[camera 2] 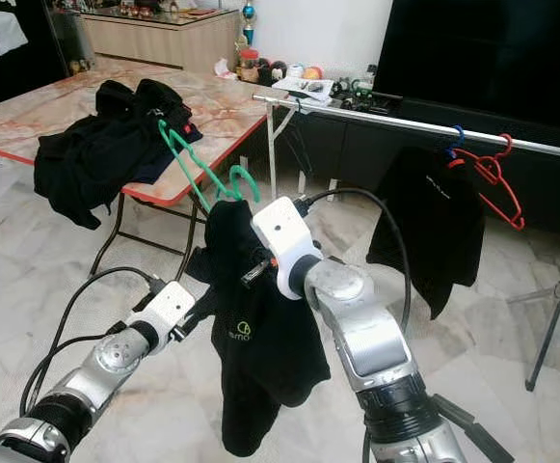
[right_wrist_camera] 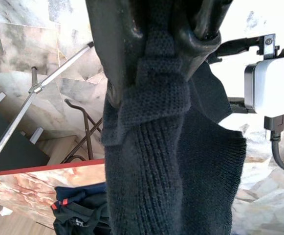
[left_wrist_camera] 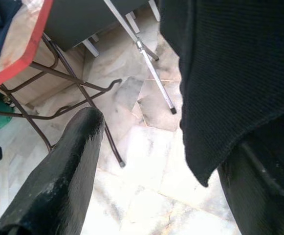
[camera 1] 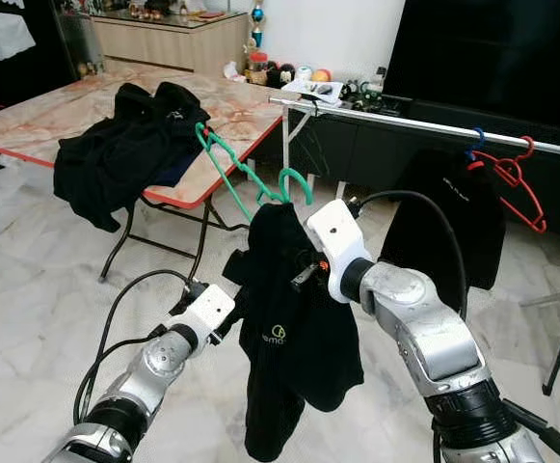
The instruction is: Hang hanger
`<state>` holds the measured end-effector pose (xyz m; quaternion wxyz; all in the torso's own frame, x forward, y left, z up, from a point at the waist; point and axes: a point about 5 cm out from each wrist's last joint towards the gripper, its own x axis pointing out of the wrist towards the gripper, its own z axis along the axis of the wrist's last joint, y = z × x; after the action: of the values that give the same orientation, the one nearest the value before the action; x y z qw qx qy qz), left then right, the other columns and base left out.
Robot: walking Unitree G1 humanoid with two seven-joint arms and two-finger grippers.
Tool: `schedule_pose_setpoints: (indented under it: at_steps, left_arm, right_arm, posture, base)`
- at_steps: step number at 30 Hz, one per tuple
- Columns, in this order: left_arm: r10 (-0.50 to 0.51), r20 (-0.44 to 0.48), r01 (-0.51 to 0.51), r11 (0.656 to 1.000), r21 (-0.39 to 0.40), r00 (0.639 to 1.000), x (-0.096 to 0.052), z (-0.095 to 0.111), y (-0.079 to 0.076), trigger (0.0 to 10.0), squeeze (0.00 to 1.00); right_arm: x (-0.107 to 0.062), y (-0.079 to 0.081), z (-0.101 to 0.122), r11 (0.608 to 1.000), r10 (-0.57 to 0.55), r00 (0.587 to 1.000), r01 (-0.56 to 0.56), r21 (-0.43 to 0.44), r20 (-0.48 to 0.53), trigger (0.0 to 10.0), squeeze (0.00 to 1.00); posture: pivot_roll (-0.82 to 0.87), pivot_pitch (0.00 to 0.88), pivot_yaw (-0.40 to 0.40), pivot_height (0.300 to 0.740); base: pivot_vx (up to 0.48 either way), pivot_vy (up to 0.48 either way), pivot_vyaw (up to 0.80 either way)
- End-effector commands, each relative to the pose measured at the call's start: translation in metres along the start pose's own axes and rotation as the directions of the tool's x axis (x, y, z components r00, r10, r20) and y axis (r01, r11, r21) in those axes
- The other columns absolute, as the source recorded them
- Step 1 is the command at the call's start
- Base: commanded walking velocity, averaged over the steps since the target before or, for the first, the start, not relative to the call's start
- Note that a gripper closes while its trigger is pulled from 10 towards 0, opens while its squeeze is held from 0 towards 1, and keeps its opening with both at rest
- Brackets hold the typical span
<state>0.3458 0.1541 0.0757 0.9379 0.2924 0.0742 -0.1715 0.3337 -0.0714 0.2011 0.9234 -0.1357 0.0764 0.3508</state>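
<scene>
A black knit sweater (camera 1: 294, 328) hangs in the air before me with a green hanger (camera 1: 233, 164) sticking out of its top towards the table. My right gripper (right_wrist_camera: 161, 44) is shut on a fold of the sweater near its collar, and it shows at the sweater's upper edge (camera 1: 302, 273). My left gripper (left_wrist_camera: 156, 191) is open beside the sweater's left edge, and the hem hangs in front of one finger (left_wrist_camera: 259, 196). The silver clothes rail (camera 1: 434, 125) runs across the right, beyond the sweater.
On the rail hang a red hanger (camera 1: 513, 183) and another black garment (camera 1: 453, 227). A folding table (camera 1: 58, 111) at the left carries a pile of dark clothes (camera 1: 125, 145). One rail stand foot (camera 1: 559, 347) is at the right, on the marble floor.
</scene>
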Motion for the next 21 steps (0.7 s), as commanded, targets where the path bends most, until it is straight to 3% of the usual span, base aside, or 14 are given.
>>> schedule_pose_setpoints:
  at_steps: [1, 13, 21]
  left_arm:
    - [0.016, 0.030, -0.015, 1.000, -0.021, 0.999, 0.0022, 0.0057, 0.0032, 0.0, 0.00]
    - [-0.023, 0.077, 0.027, 0.999, -0.044, 0.997, 0.0022, 0.0097, -0.0016, 0.0, 0.00]
    - [-0.043, 0.063, 0.046, 0.998, -0.041, 0.997, 0.0021, 0.0073, -0.0035, 0.0, 0.00]
  right_arm:
    - [-0.0026, 0.0038, 0.0172, 0.999, 0.018, 0.998, -0.016, -0.034, 0.063, 10.0, 0.00]
    - [-0.0022, 0.0072, 0.0166, 0.999, 0.034, 0.997, -0.032, -0.033, 0.063, 10.0, 0.00]
    - [-0.0017, 0.0061, 0.0179, 0.999, 0.026, 0.997, -0.024, -0.030, 0.069, 10.0, 0.00]
  posture:
    - [0.06, 0.000, -0.042, 0.740]
    - [0.06, 0.000, -0.043, 0.740]
    - [0.06, 0.000, -0.043, 0.740]
  base:
    - [0.000, 0.000, 0.00]
    - [0.000, 0.000, 0.00]
    - [0.000, 0.000, 0.00]
